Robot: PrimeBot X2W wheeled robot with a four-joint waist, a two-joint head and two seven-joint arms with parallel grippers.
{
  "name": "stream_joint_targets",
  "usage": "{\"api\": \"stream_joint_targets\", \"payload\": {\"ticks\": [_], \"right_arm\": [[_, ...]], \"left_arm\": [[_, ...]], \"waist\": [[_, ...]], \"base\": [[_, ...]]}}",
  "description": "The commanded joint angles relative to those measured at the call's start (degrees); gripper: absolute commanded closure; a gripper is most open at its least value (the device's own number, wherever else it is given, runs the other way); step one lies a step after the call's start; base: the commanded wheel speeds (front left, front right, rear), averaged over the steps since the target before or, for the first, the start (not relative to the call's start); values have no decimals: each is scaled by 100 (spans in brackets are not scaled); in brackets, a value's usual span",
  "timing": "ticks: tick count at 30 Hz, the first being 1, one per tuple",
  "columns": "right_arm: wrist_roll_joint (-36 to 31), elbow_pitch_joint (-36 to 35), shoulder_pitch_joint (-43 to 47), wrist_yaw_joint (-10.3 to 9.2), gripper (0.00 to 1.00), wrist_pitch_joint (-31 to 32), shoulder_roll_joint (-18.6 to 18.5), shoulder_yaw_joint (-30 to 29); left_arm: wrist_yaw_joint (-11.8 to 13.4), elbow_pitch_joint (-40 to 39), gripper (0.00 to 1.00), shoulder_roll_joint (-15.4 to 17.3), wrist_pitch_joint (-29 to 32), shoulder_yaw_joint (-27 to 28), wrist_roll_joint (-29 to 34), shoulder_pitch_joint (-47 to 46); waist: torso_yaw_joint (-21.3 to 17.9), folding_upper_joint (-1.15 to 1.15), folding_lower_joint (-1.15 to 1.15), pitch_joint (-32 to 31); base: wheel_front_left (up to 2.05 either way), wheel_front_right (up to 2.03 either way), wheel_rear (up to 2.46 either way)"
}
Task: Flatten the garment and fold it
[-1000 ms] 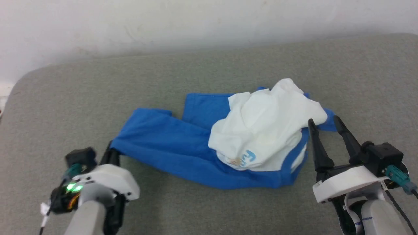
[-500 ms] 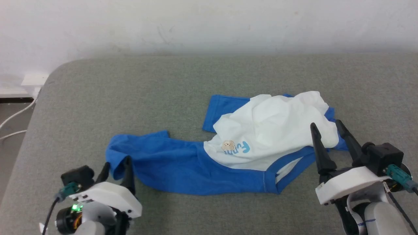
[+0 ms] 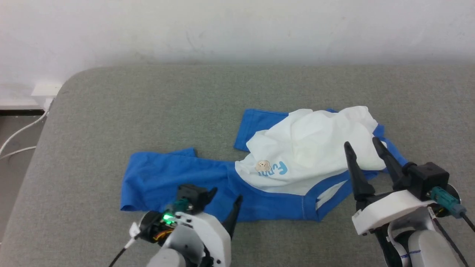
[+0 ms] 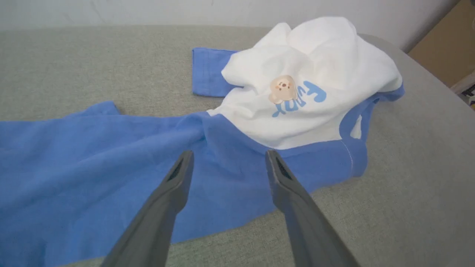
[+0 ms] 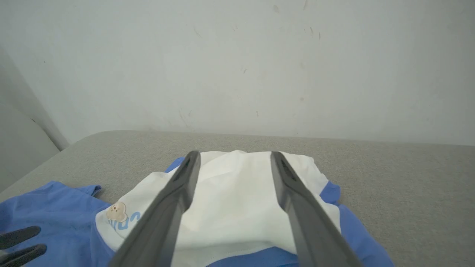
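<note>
The garment (image 3: 297,155) lies rumpled on a grey padded surface (image 3: 148,104) below a pale wall (image 3: 222,29). One blue sleeve is stretched out fairly flat toward the robot's left. The white body is bunched toward the right, with its light-blue print and tan motif facing up, and a second blue sleeve end shows from behind it. The left gripper (image 3: 226,195) is at the near edge of the blue fabric, fingers spread with nothing between them. The right gripper (image 3: 361,142) is at the right side of the white bunch, fingers likewise apart and empty.
</note>
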Motion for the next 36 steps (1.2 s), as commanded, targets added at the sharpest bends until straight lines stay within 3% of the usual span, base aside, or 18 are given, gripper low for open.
{"api": "stream_joint_targets", "payload": {"ticks": [1,7,12,13,14,15,23,29,34,35,36], "right_arm": [[14,-21,1,-5,0,-11,4,10],[37,13,-37,-5,0,-27,4,67],[75,27,-74,-5,0,-77,4,68],[82,32,-83,-5,0,-88,4,68],[88,39,-90,-5,0,-100,4,65],[93,49,-90,-5,0,-113,4,55],[116,106,-60,-5,0,-157,4,-55],[110,161,1,-5,0,-72,4,-158],[186,357,94,-5,0,362,4,-390],[196,413,115,-5,0,498,4,-446],[210,466,128,-5,0,634,4,-488]], "left_arm": [[-42,44,0,18,31,-29,39,-92],[-458,747,0,136,785,-624,238,-386],[-510,1135,0,164,1122,-788,288,-557],[-463,1182,9,168,1141,-776,305,-584],[-403,1227,60,175,1150,-761,330,-609],[-334,1269,100,194,1149,-744,366,-630],[385,1168,100,278,467,113,-14,-370],[990,745,100,593,9,1058,-406,120],[1316,442,100,814,-95,1479,-514,481],[1352,379,62,809,-124,1519,-534,522],[1368,308,0,785,-177,1556,-569,551]], "waist": [[-47,0,0,33],[-300,0,0,141],[-508,0,0,237],[-540,0,0,255],[-564,0,0,268],[-582,0,0,275],[-542,0,0,243],[-334,0,0,158],[-155,0,0,116],[-113,0,0,115],[-80,0,0,118]], "base": [[0,0,0],[0,0,0],[0,0,0],[0,0,0],[0,0,0],[0,0,0],[0,0,0],[0,0,0],[0,0,0],[0,0,0],[0,0,0]]}}
